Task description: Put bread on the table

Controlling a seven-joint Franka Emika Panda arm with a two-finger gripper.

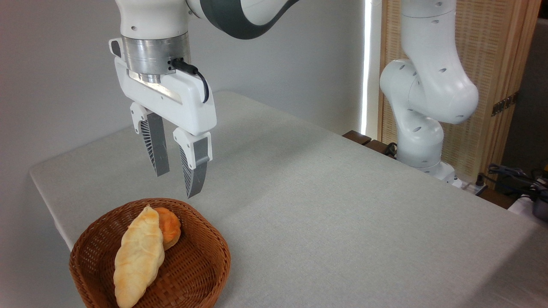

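The bread [138, 257], a long pale-golden loaf with pointed ends, lies lengthwise in a round brown wicker basket [201, 273] at the lower left. A small orange-brown bun [170, 227] rests against its upper right side. My gripper [176, 185] hangs in the air just above the basket's far rim, fingers pointing down. It is open, and nothing is between the grey ribbed fingers [194, 175]. The table [334, 205], covered in light grey-beige cloth, stretches to the right of the basket.
The arm's white base [421, 141] stands at the table's far right edge, with a wooden slatted screen [496, 85] behind it. Cables [513, 177] lie at the right. The basket sits close to the table's left edge.
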